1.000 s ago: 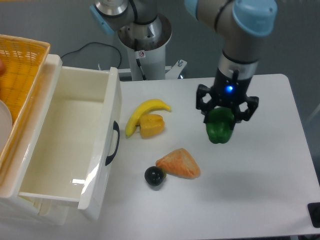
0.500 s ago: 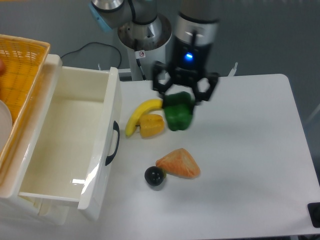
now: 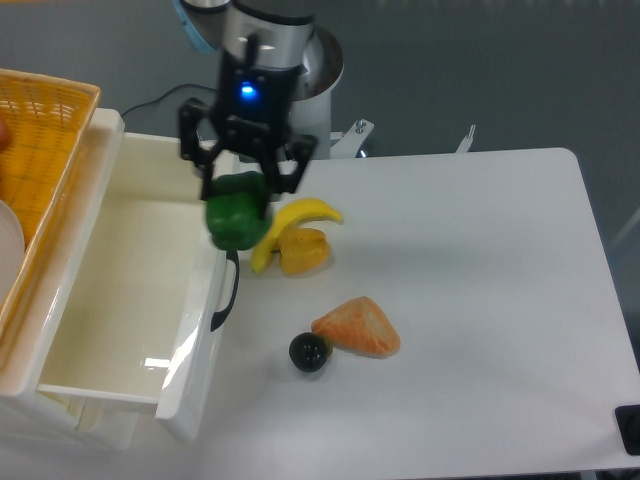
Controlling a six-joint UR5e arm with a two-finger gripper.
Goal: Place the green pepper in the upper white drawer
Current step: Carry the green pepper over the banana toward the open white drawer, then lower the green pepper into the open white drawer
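We see the green pepper (image 3: 236,220) as a glossy dark green, clasped by the black gripper (image 3: 242,184), which shows a bright blue light on its body. Just below the pepper, the upper white drawer (image 3: 130,290) is glossy cream-white with a black handle (image 3: 226,292). Left of the drawer, the basket (image 3: 35,170) is yellow with a woven grid pattern. Right of the drawer, on the plain white table (image 3: 480,300), we note a yellow banana (image 3: 290,225), a yellow-orange chunk (image 3: 304,251), an orange wedge (image 3: 357,328) with paler streaks, and a small dark ball (image 3: 310,353) with a shiny highlight.
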